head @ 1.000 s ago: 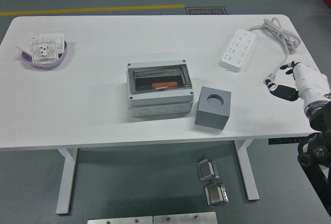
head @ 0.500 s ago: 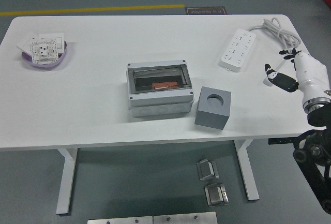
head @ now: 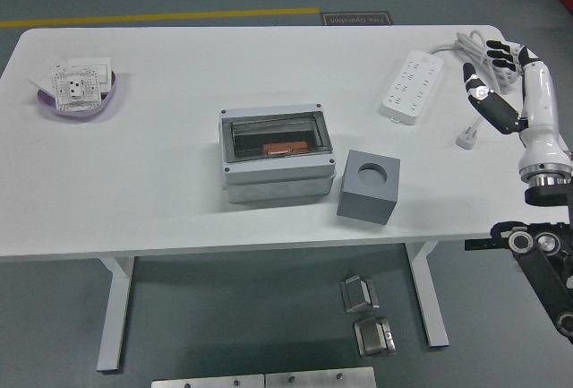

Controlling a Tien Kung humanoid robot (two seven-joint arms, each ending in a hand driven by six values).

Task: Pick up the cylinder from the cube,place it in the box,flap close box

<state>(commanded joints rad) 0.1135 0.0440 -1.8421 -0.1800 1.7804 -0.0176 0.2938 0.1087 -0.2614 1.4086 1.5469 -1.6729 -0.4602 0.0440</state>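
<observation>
The grey junction box stands at the table's middle with its clear flap down. Through the flap I see an orange-brown piece lying inside; its shape is hard to make out. Right beside the box sits the dark grey cube, and its round hole is empty. My right hand is at the table's right edge, raised beside the power strip cable, far from the cube and the box. Its fingers are spread and hold nothing. The left arm does not show.
A white power strip lies at the back right, its cable coiling towards my hand and its plug loose on the table. A purple bowl with socket plates sits at the far left. Metal parts lie on the floor.
My right hand has risen and swung away from the table's near right edge towards the far right, its fingers still spread. The box, the cube and everything else have stayed put.
</observation>
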